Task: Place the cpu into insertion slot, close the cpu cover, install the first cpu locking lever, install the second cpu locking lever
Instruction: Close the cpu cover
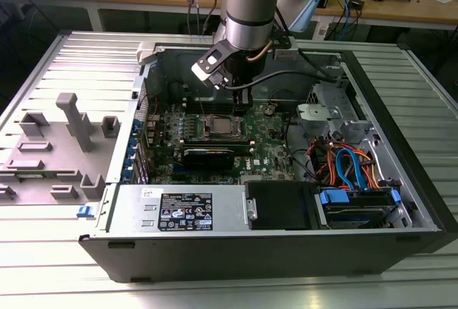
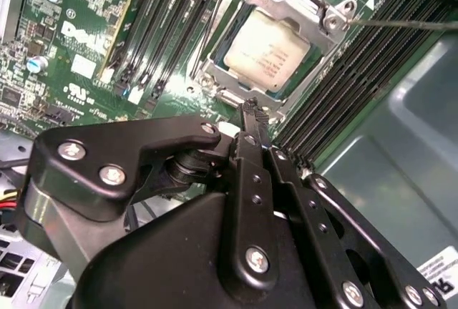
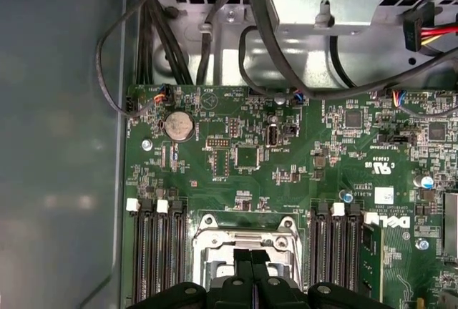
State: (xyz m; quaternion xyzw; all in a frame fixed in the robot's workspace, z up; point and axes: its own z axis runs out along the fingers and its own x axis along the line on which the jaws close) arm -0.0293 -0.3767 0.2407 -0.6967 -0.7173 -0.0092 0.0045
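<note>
The cpu (image 2: 268,51), a silver-grey square chip, lies in the insertion slot (image 1: 219,127) on the green motherboard. The cpu cover (image 2: 325,17), a metal frame, lies flat around the chip in the second wrist view, and its near rim (image 3: 215,241) shows in the first wrist view. A thin lever rod (image 2: 404,22) sticks out from one corner of the socket. My gripper (image 2: 249,109) hangs just above the socket's edge, fingers shut together with nothing between them. Its tips (image 3: 252,254) overlap the cover, and in the exterior view the gripper (image 1: 242,101) stands right behind the socket.
Long black memory slots (image 2: 172,30) flank the socket on both sides. Case walls (image 1: 386,130) enclose the board. Cables (image 1: 351,162) and a drive cage lie at the exterior view's right, and a power supply (image 1: 182,210) at the front. A grey fixture (image 1: 71,119) stands outside, left.
</note>
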